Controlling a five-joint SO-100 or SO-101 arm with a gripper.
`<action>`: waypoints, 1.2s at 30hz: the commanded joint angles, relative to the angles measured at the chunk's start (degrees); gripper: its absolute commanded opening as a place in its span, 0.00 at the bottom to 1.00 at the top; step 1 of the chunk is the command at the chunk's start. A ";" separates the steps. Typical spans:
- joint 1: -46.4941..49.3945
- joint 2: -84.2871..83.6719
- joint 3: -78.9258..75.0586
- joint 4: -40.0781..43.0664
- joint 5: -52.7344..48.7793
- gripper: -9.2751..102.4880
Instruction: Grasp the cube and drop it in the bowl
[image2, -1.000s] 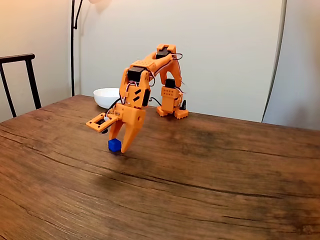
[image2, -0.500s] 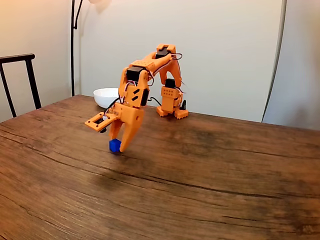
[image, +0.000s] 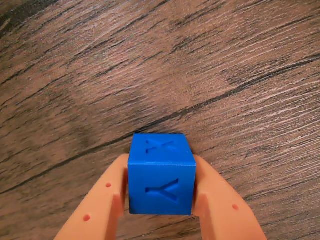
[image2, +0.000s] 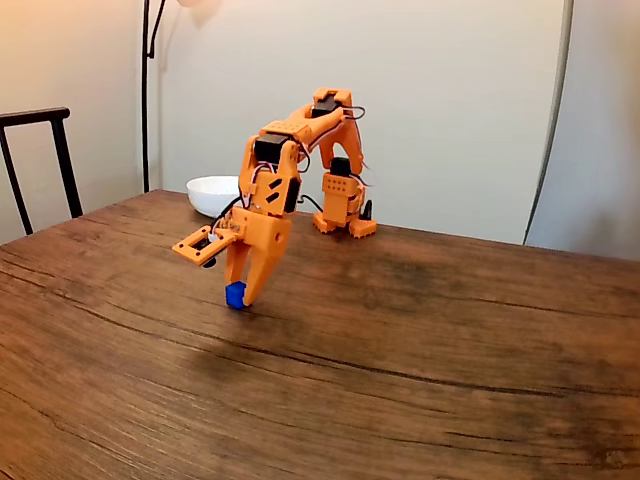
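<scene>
End effector (image: 161, 200) grips cube (image: 161, 175).

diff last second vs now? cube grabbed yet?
Yes, the grasp closed. The gripper was open around the cube a second ago; now both fingers press the cube's sides in the wrist view. In the fixed view the cube shifted slightly right, in under the gripper. It looks barely off the table, if at all. Arm pose, bowl and chair are unchanged.

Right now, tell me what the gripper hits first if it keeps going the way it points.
The gripper, shut on the cube, points steeply down, so it would likely meet the wooden table first, just beneath it.
</scene>
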 joint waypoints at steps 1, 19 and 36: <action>-0.35 0.18 -1.67 1.32 0.35 0.13; 1.05 0.09 -25.93 26.46 6.68 0.13; 7.73 3.08 -45.44 47.64 15.47 0.13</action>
